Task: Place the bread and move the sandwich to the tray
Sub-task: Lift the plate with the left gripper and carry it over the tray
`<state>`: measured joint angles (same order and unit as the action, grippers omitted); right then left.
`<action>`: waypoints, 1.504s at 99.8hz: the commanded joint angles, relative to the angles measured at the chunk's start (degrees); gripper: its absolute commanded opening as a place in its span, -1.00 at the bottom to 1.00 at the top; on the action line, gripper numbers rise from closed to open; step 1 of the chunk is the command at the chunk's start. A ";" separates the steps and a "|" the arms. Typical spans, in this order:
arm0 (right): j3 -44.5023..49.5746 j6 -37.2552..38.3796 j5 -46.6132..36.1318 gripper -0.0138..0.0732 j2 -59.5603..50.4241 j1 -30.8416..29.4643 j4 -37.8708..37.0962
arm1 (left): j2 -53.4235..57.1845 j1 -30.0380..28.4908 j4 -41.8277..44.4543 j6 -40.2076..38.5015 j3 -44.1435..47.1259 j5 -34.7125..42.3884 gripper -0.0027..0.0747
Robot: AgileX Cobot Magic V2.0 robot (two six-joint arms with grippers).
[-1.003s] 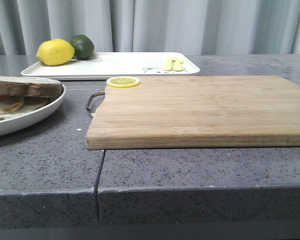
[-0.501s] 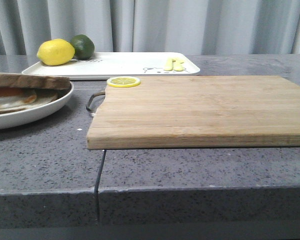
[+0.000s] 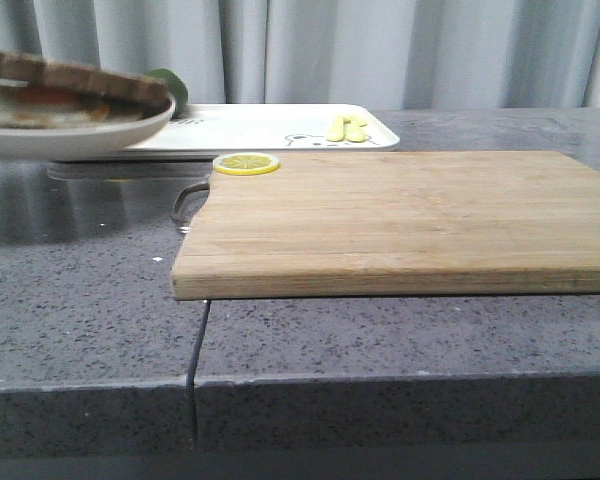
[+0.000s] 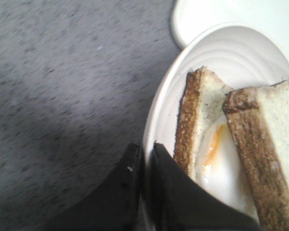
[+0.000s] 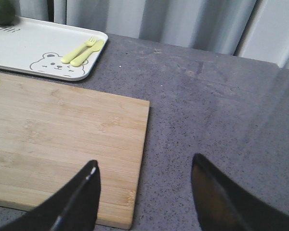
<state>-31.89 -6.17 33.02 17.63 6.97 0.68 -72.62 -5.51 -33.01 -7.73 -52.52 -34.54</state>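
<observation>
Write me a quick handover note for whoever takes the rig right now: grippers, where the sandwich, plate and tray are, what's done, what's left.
Left gripper: shut on the rim of the plate, which is lifted off the counter.
Right gripper: open, empty, above the cutting board edge.
Sandwich: on the plate, top slice in place, egg between the slices.
Tray: at the back of the counter, holding a small fork and spoon.
Done: bread placed, plate picked up.
Left: set the plate on the tray, release.

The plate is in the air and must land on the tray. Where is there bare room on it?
The tray is bare in its middle, between the avocado at its left end and the small fork and spoon at its right end. The left gripper holds the plate with the sandwich near that left end.
</observation>
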 commanded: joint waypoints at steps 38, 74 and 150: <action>-1.37 0.00 -4.79 0.29 0.53 -0.36 -0.68 | -11.63 0.03 -14.24 8.19 -17.95 -2.84 -0.98; -1.37 0.00 -4.79 0.29 0.53 -0.36 -0.68 | -26.83 4.67 -14.36 8.31 -36.02 -7.35 -0.98; -1.37 0.00 -4.79 0.29 0.53 -0.36 -0.68 | -49.78 6.28 -16.70 8.31 -63.09 -14.67 -0.98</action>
<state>-31.89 -6.17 33.02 17.63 6.97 0.68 -125.10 0.38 -44.77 0.85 -112.35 -50.39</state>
